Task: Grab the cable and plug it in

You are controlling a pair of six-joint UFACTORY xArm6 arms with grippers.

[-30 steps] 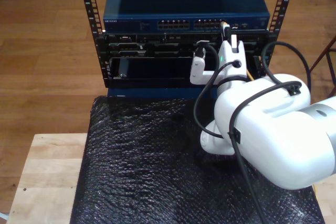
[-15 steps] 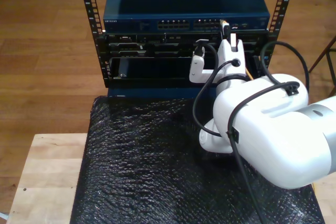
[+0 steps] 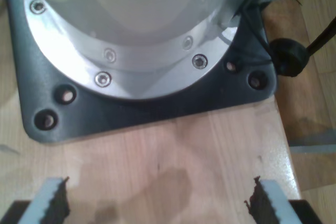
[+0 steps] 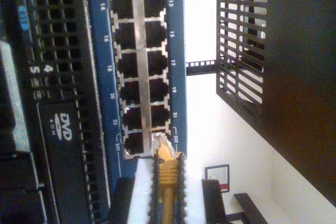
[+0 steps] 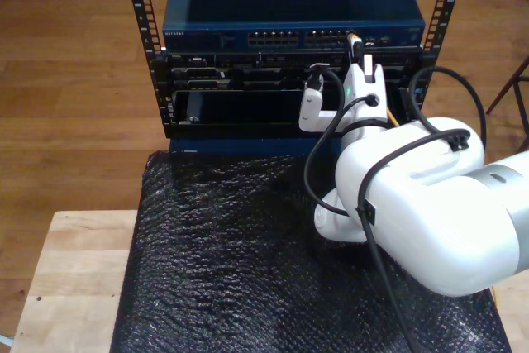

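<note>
Pinching the cable (image 4: 168, 174), my second gripper (image 4: 168, 192) faces the switch (image 4: 100, 51).

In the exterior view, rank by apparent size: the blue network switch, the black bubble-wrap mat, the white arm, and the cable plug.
Largest to smallest, as seen:
1. black bubble-wrap mat
2. white arm, though its nearness to the camera inflates it
3. blue network switch
4. cable plug, tiny, held in my second gripper

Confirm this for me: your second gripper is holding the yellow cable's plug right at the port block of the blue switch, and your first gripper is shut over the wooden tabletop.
One thing is wrong: my first gripper is open, its jaws set wide apart over the wooden tabletop, as the first wrist view shows. The rest holds: my second gripper holds the cable with its plug at the switch port block.
</note>
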